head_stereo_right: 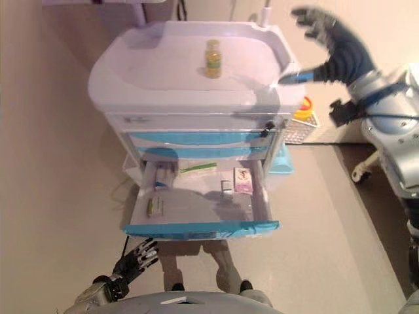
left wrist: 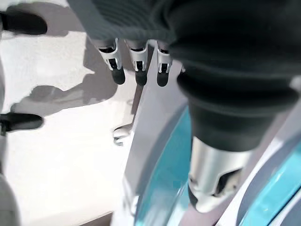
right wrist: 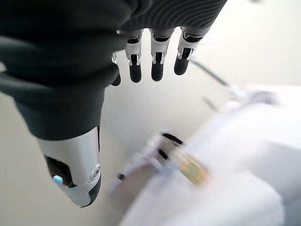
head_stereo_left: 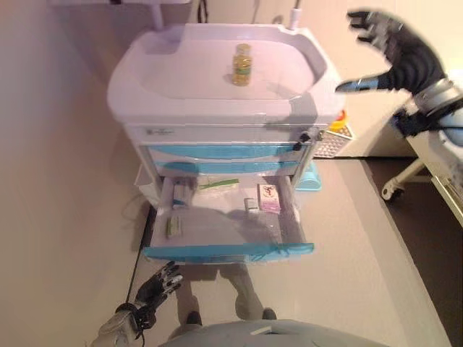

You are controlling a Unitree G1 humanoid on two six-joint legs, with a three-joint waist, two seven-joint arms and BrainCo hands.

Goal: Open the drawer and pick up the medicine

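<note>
A white cart with blue drawer fronts stands ahead, and its lowest drawer (head_stereo_left: 228, 251) is pulled out. Inside lie a pink-and-white medicine box (head_stereo_left: 269, 197), a small white packet (head_stereo_left: 250, 204), a green strip (head_stereo_left: 218, 184) and a flat pack (head_stereo_left: 173, 226). A yellow medicine bottle (head_stereo_left: 242, 64) stands upright on the cart top (head_stereo_left: 181, 79); it also shows blurred in the right wrist view (right wrist: 194, 170). My right hand (head_stereo_left: 405, 58) hangs open in the air to the right of the cart top, holding nothing. My left hand (head_stereo_left: 155, 287) is low by the drawer's front left corner, open and empty.
A wheeled white frame (head_stereo_left: 416, 170) stands to the right of the cart. A white mesh basket with a yellow and red item (head_stereo_left: 334, 137) sits behind the cart's right side. A light blue object (head_stereo_left: 309, 178) lies on the floor by the cart.
</note>
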